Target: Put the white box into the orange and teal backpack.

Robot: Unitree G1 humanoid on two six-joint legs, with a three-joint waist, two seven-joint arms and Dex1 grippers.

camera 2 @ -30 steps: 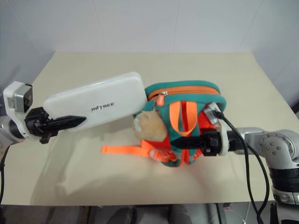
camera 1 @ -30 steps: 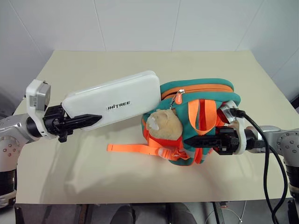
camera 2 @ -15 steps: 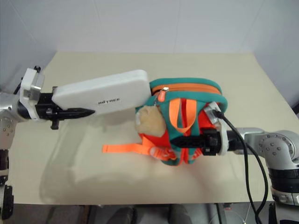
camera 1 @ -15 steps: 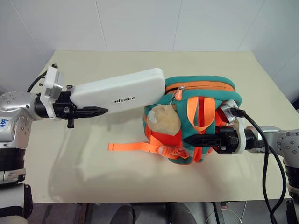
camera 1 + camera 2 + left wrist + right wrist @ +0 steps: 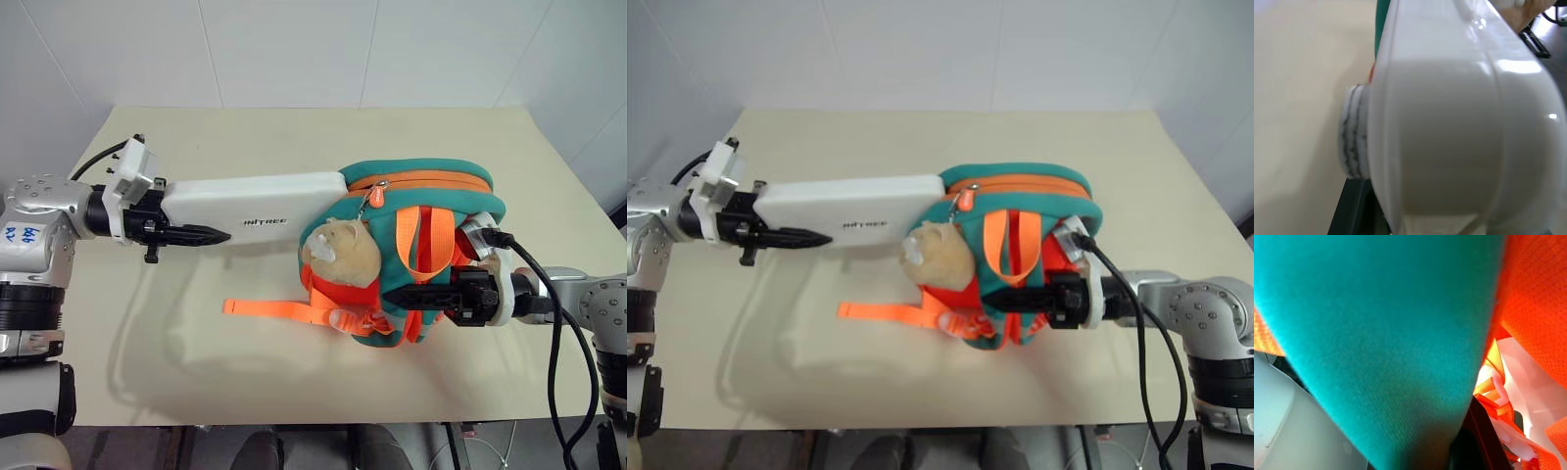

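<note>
The left gripper [image 5: 186, 233] is pinching the flat, rigid, glossy white plastic box [image 5: 260, 202] by its nine-o'clock end, likely light but slippery, at the orange-and-teal fabric backpack's [image 5: 431, 235] mouth; right gripper [image 5: 421, 296] jaws are clamping its teal fabric.

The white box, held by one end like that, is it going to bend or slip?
Probably stiff: the white box juts straight from the left gripper without sagging. Its glossy shell may be slippery. Likely light for its size, since an end grip holds it level.
</note>
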